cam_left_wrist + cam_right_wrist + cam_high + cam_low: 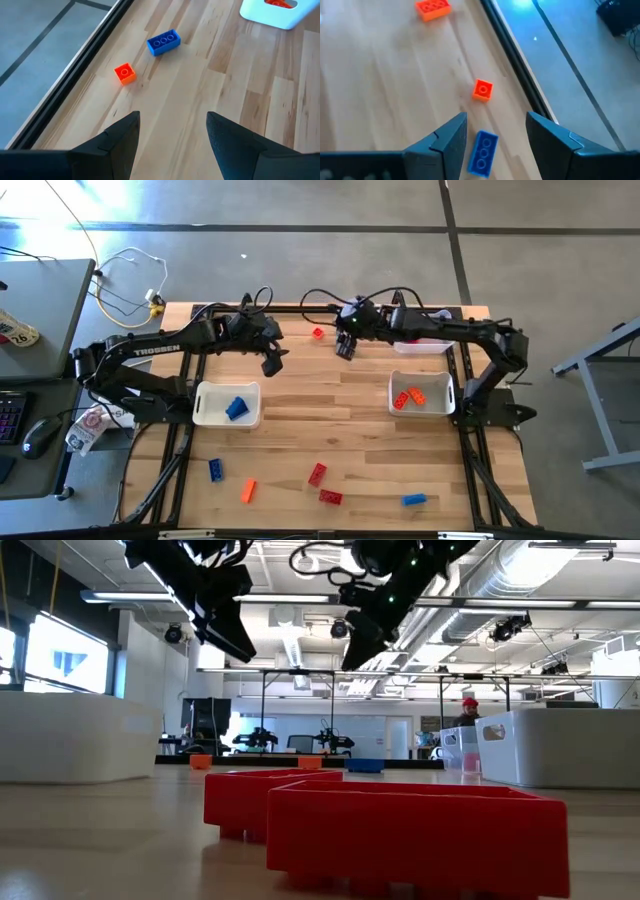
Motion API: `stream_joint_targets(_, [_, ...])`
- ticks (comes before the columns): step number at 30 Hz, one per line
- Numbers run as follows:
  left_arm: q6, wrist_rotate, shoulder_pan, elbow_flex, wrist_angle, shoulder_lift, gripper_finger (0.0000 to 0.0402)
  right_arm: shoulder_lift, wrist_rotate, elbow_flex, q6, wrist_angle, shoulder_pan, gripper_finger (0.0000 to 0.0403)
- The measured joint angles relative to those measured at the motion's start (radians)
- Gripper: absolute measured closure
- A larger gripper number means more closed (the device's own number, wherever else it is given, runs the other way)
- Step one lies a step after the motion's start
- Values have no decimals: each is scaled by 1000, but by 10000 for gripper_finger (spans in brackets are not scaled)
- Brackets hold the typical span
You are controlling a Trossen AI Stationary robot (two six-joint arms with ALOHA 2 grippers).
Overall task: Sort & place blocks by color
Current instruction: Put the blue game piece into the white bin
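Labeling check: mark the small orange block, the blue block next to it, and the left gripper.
small orange block (124, 73): left wrist view, top face.
blue block (163, 41): left wrist view, studded top.
left gripper (172, 135): left wrist view, midway between its open fingertips.

The left hand (172, 137) hangs above the wooden table (240, 100) with its two dark fingers (117, 137) spread apart and nothing between them. Ahead of them lie a small orange block (124, 73) and, just beyond it, a longer blue block (163, 42), both near the table's dark edge rail (75, 75). A white bin (270, 14) with something orange inside sits farther off.
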Motion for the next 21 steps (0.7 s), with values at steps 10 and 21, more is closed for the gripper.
stream_joint_targets(10, [1,-3,1,0,0,0,188,113,-21,0,138,34,-89,214])
stream_joint_targets(21, [1,-7,1,0,1,0,188,209,-139,0,339,24,-130,214])
